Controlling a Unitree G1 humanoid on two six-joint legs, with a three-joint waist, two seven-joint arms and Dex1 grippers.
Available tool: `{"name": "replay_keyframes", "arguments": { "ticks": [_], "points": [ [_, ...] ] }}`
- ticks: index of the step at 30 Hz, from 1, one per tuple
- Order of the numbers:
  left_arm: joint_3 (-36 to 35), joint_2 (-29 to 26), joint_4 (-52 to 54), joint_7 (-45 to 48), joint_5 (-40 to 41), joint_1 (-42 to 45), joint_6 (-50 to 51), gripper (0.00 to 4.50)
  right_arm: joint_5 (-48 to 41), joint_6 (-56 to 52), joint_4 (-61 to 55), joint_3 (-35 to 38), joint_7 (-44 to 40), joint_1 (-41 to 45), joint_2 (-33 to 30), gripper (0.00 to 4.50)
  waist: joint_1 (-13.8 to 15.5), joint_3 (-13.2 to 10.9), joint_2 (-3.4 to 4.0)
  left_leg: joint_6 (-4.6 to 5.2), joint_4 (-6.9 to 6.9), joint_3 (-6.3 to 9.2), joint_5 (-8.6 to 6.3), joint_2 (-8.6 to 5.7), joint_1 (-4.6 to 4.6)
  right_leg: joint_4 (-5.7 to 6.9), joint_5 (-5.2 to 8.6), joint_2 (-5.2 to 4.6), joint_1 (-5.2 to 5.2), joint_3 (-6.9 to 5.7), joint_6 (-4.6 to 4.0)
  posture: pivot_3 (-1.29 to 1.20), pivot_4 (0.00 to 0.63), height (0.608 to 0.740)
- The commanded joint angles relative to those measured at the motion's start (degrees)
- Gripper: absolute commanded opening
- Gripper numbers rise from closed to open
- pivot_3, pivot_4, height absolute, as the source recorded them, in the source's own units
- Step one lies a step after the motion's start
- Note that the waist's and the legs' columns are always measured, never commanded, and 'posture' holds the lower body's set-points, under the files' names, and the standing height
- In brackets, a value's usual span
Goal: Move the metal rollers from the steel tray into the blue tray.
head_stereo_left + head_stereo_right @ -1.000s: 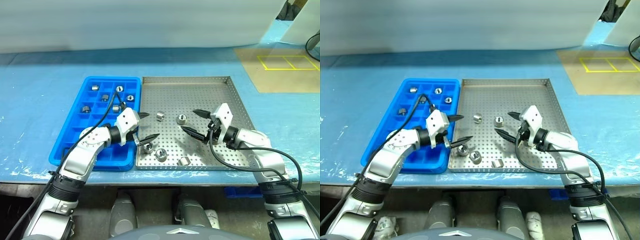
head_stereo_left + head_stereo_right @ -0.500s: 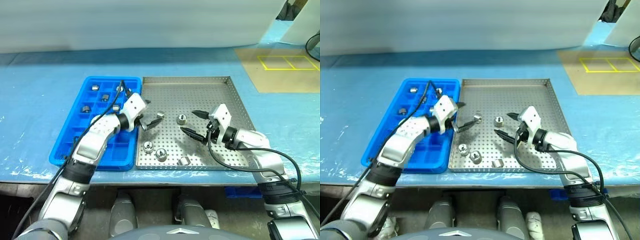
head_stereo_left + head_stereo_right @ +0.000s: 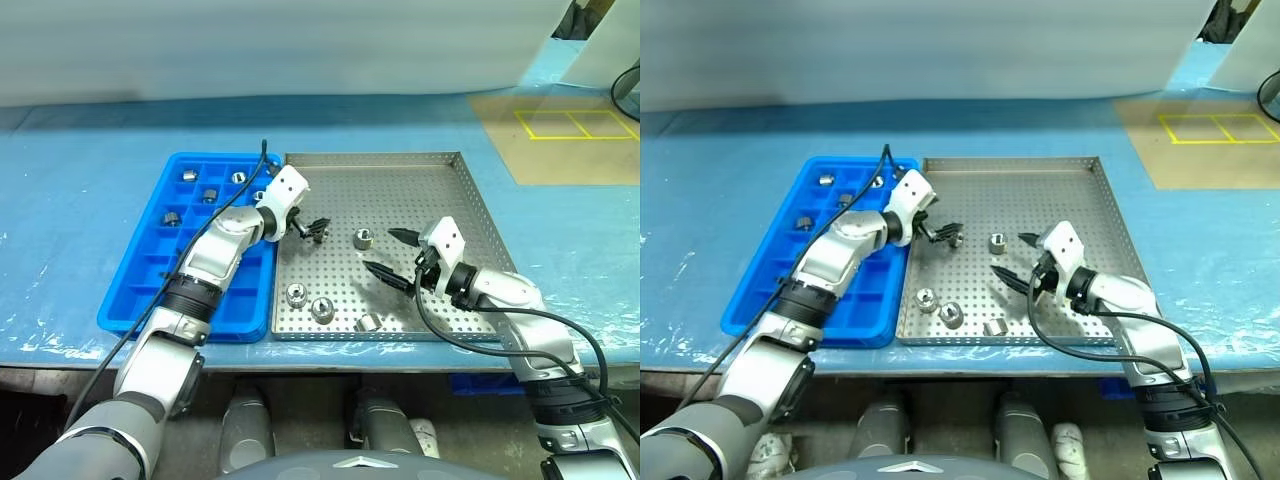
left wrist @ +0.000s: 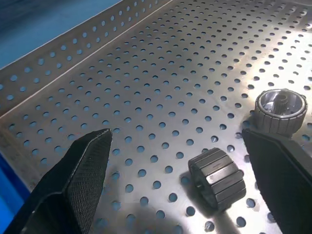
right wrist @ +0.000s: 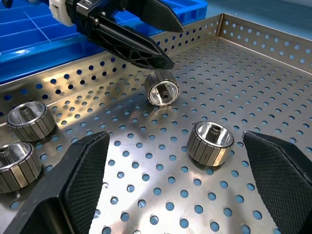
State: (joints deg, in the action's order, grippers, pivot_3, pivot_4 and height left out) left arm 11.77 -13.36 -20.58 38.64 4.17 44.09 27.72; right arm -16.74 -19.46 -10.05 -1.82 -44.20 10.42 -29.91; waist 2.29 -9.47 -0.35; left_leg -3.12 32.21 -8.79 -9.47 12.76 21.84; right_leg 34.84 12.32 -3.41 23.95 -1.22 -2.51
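Now the left pincer [image 3: 314, 228] has swung away from the near edge of the blue tray [image 3: 150, 290] and reached out over the steel tray [image 3: 470, 200], so that its two black fingers, spread wide and holding nothing, straddle one roller [image 3: 320, 232] lying on its side on the perforated floor. In the left wrist view that roller [image 4: 217, 178] sits between the fingers, nearer one of them and not yet touched, with a second roller [image 4: 281, 111] standing upright just beyond it. The right pincer [image 3: 388, 255] has hardly stirred; it hangs over the middle of the steel tray with its fingers also spread and empty, and that same upright roller [image 5: 210, 142] stands between and just ahead of them. Three more rollers [image 3: 322, 309] wait near the front rim of the steel tray, on the near side of both pincers, while several already rest in the far compartments of the blue tray [image 3: 188, 176]. To my eye the left arm is lining up its next pick: what remains is to settle lower and pinch. The roller is round and on its side, so it could roll off if one finger nudges it first.
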Motion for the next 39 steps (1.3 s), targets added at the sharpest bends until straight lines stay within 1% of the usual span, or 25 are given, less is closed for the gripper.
{"name": "replay_keyframes", "arguments": {
  "ticks": [1,9,14,17,22,25,29,32,34,36,39],
  "points": [
    [1.03,0.57,-1.48,1.44,-0.16,3.14,2.04,4.5,-0.32,-0.01,-3.38,0.71,0.49,-0.26,-0.44,4.47,-0.03,0.0,0.0,0.0,0.0,0.0,0.0,0.0,0.0,0.0,0.0,0.0,0.0,0.0,0.0,-0.22,0.15,0.74],
    [3.09,0.32,-4.94,2.27,-2.09,4.46,6.1,4.5,-0.2,-0.55,-4.37,0.68,1.24,-1.32,-0.64,4.47,-0.17,0.0,0.0,0.02,-0.02,0.0,-0.01,0.0,0.0,-0.05,0.0,0.01,0.0,0.0,0.0,-0.23,0.15,0.74],
    [4.32,0.23,-4.5,4.02,-2.55,4.07,8.12,4.5,-0.15,-0.74,-4.74,0.74,1.52,-1.61,-0.68,4.47,-0.19,0.0,0.01,0.04,-0.02,0.0,-0.02,0.0,-0.05,-0.06,0.0,0.01,-0.03,0.0,0.0,-0.23,0.15,0.74],
    [5.55,-0.55,-3.45,5.06,-3.35,3.78,9.54,3.9,-0.19,-0.64,-4.56,0.76,1.59,-1.57,-0.77,4.5,-0.25,0.0,0.01,0.05,-0.03,0.0,-0.03,0.0,-0.04,-0.08,0.0,0.0,-0.04,0.0,0.0,-0.23,0.15,0.74],
    [7.22,-1.96,-2.08,5.6,-4.86,3.16,10.1,2.24,-0.05,-0.44,-4.13,0.49,1.58,-1.18,-0.73,4.5,-0.52,-0.01,0.01,0.05,-0.06,0.0,-0.03,0.01,-0.05,-0.09,0.0,0.02,-0.04,0.0,0.0,-0.23,0.15,0.74],
    [6.32,-1.64,-0.59,5.18,-4.23,2.95,11.28,1.3,0.06,-0.34,-3.99,0.38,1.54,-1.09,-0.71,4.5,-0.88,-0.01,0.01,0.05,-0.07,0.0,-0.03,0.01,-0.04,-0.11,0.0,0.01,-0.04,0.0,0.0,-0.23,0.15,0.74],
    [2.79,-0.35,2.12,2.58,-2.24,2.95,13.14,1.29,0.3,-0.23,-3.73,0.15,1.36,-0.86,-0.69,4.5,-1.1,-0.02,0.02,0.05,-0.06,0.0,-0.04,0.0,-0.02,-0.12,0.0,0.01,-0.03,-0.01,0.0,-0.23,0.15,0.74],
    [-2.73,1.02,7.72,-2.28,0.03,1.21,15.18,1.29,0.48,0.06,-3.03,-0.32,0.97,-0.39,-0.43,4.5,-1.12,-0.04,0.04,0.07,-0.06,0.0,-0.05,0.0,0.02,-0.15,0.0,0.0,-0.02,-0.02,0.0,-0.21,0.15,0.74],
    [-5.26,1.6,12.47,-4.81,1.19,-0.81,17.33,1.29,0.58,0.2,-2.38,-0.73,0.53,0.14,-0.2,4.5,-1.2,-0.05,0.05,0.09,-0.07,0.0,-0.06,0.01,0.05,-0.17,0.0,0.01,-0.01,-0.02,0.0,-0.21,0.15,0.74],
    [-7.39,2.21,19.52,-7.74,2.15,-4.02,19.75,1.29,0.78,0.57,-1.3,-1.33,-0.19,1.01,-0.05,4.5,-1.33,-0.05,0.06,0.1,-0.08,0.0,-0.07,0.01,0.06,-0.19,0.01,0.01,0.0,-0.04,0.0,-0.16,0.15,0.74],
    [-9.41,3.51,29.12,-13.65,1.23,-9.17,19.23,1.29,1.13,1.45,1.01,-2.38,-1.54,2.91,0.27,4.5,-1.28,-0.07,0.07,0.13,-0.08,0.0,-0.09,0.02,0.08,-0.22,0.01,0.0,0.0,-0.06,-0.01,-0.11,0.15,0.74]
  ]
}}
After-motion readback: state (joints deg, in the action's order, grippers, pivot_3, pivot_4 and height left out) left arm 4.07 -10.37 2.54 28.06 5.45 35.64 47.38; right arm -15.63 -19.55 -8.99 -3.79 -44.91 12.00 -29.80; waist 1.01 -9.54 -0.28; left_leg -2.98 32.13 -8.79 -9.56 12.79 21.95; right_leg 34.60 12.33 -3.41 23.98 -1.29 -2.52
